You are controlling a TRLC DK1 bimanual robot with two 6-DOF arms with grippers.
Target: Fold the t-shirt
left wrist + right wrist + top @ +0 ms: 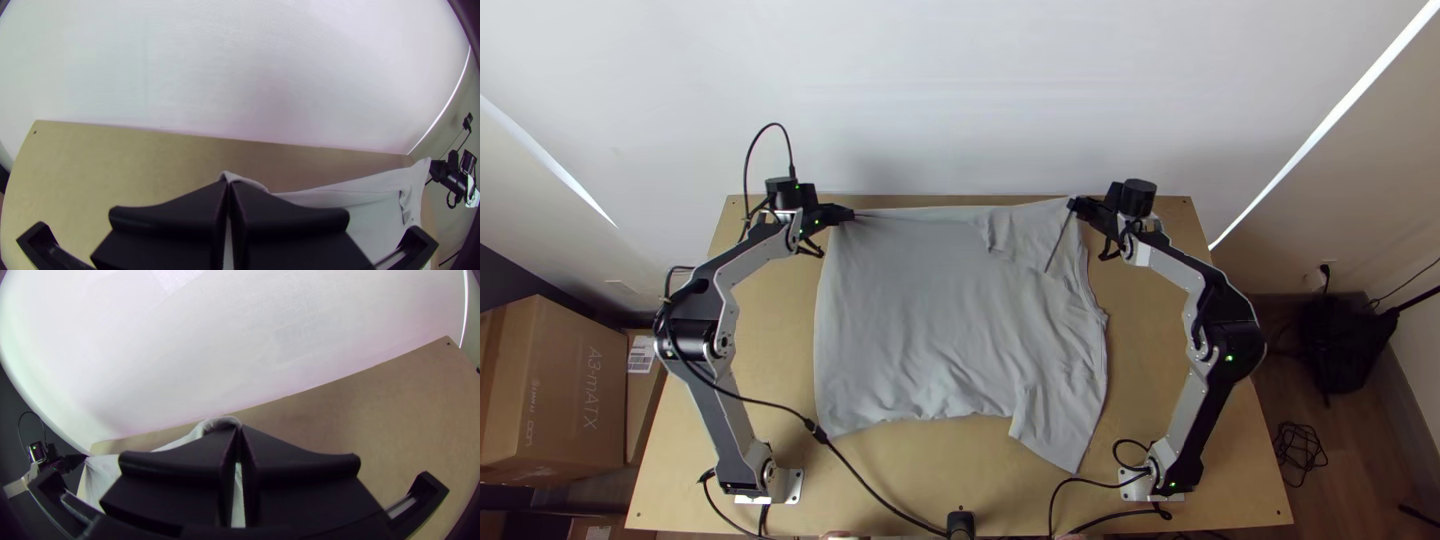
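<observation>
On the tabletop (750, 350) lies the grey t-shirt (920, 320), spread wide between the two arms, its far edge drawn nearly straight and one sleeve hanging toward the near side. It looks light and limp, likely to sag or crease if only one point is lifted, so the far corners are the sensible hold — both together, with even tension. The left pincer (229, 186) is closed on the cloth at one far corner, and the right pincer (240, 431) pinches it at the other, by the second sleeve.
</observation>
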